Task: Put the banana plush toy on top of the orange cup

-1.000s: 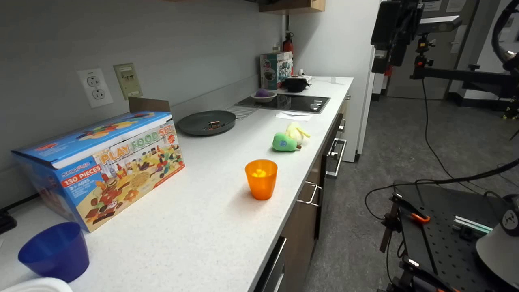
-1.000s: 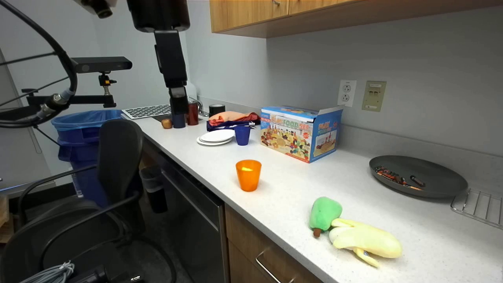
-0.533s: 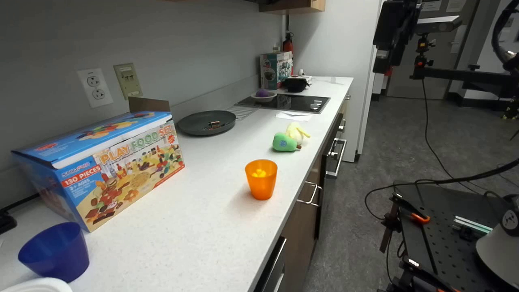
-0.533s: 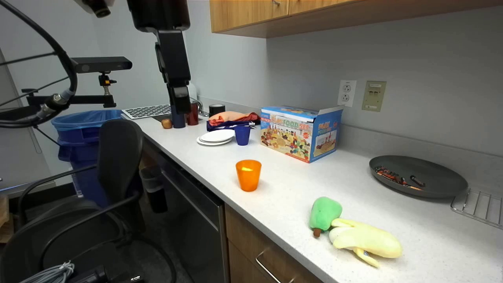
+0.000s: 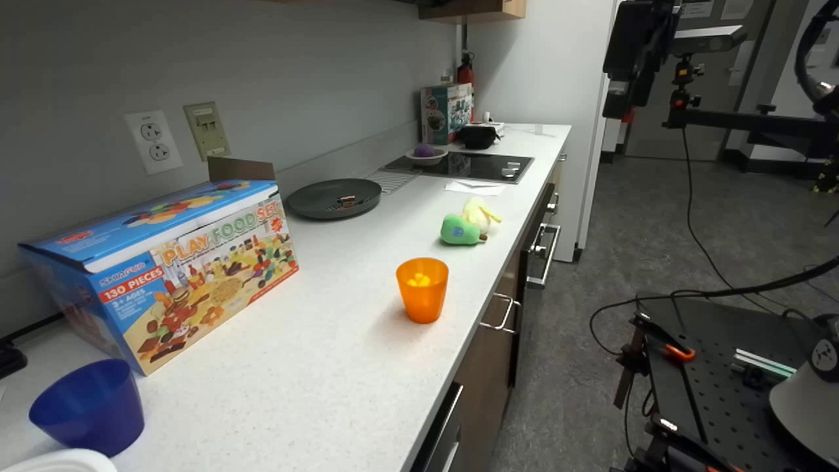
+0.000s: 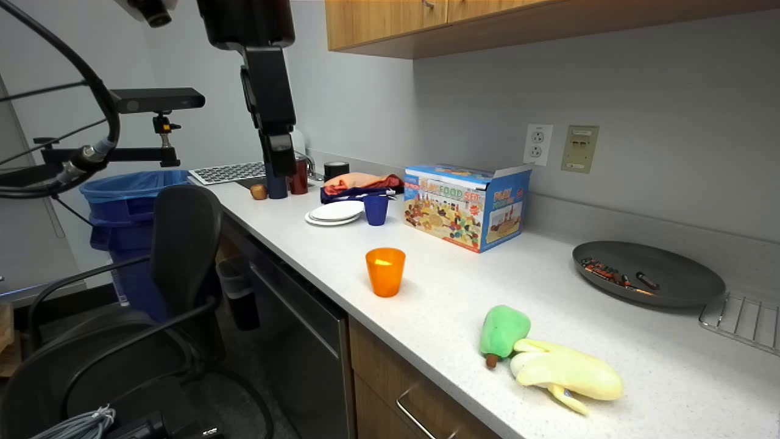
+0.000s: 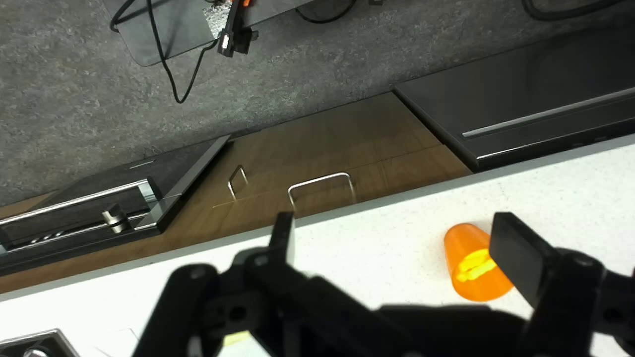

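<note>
Since a second ago the claw (image 7: 394, 238) has shifted slightly, its fingers (image 6: 280, 160) a touch further to the right of the picture in both exterior views; compared with half a second ago, everything matches. The banana plush toy (image 6: 570, 372) lies where it lay, on the pale surface (image 6: 451, 292), just beside the green plush toy (image 6: 503, 332). The orange cup (image 6: 385, 277) likewise stands upright in its old spot, well apart from them, with something yellow (image 5: 418, 280) in it. In the wrist view the claw is open, its fingers spread wide, one of them covering part of the orange cup. The claw hangs in the air, its upper part cut off by the top edge in both exterior views. Low in the wrist view a pale yellow sliver (image 7: 235, 338) pokes out behind the claw, too covered to identify. In an exterior view the green plush toy hides part of the banana plush toy, a white plate (image 5: 62, 461) is cropped at the lower corner beside a dark blue cup (image 5: 88, 410), and a teal-and-white box (image 5: 452, 111) further back carries print too small to read. The nearer play food box (image 5: 203, 275) is legible: "PLAY FOOD SET", "130 PIECES", "3+ AGES"; the brand name above is hard to make out. A round blue mark (image 5: 457, 231) on the green plush toy is likewise unreadable.
</note>
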`<action>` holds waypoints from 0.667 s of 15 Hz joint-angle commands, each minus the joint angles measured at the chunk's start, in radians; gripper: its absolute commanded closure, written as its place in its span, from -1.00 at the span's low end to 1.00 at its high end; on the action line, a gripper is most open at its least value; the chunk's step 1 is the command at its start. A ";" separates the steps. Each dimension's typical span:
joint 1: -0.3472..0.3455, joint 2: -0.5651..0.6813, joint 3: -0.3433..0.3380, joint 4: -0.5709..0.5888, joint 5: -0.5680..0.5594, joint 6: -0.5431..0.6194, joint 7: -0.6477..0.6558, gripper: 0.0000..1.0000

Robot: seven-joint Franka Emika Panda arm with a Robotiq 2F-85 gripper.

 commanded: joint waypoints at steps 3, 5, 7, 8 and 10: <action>-0.005 0.001 0.004 0.003 0.003 -0.003 -0.003 -1.00; -0.005 0.001 0.004 0.003 0.003 -0.003 -0.003 -1.00; -0.005 0.001 0.004 0.003 0.003 -0.003 -0.003 -1.00; -0.005 -0.001 0.003 0.000 0.003 0.007 -0.005 -1.00; -0.006 -0.001 0.004 -0.001 0.004 0.010 0.000 -1.00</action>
